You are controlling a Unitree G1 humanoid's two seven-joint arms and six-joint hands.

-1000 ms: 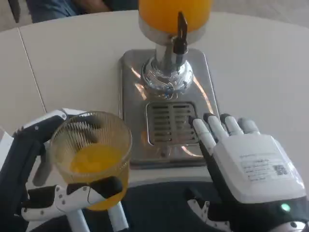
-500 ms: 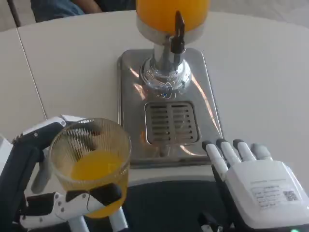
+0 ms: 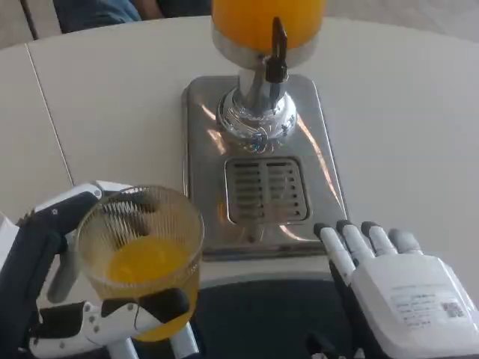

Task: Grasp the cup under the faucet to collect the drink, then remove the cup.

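Observation:
A clear ribbed cup (image 3: pixel 140 258) with orange drink in its bottom sits in my left hand (image 3: pixel 56 299), whose fingers wrap it from behind and below at the lower left, off to the left of the dispenser's base. The drink dispenser (image 3: pixel 267 22) stands at the top middle, its tank full of orange drink, its black faucet lever (image 3: pixel 278 46) pointing up. Below the faucet lies the slotted drip grille (image 3: pixel 266 189) with nothing on it. My right hand (image 3: pixel 393 288) hovers palm down at the lower right, fingers straight and slightly apart, holding nothing.
The dispenser's shiny steel base plate (image 3: pixel 202 149) covers the table's middle. The white table (image 3: pixel 404 127) stretches to both sides, with a seam (image 3: pixel 49 112) at the left. A person in blue (image 3: pixel 97 11) sits at the far edge.
My right hand has drawn back from the grille toward me and to the right. The cup in my left hand has sunk slightly lower in the picture.

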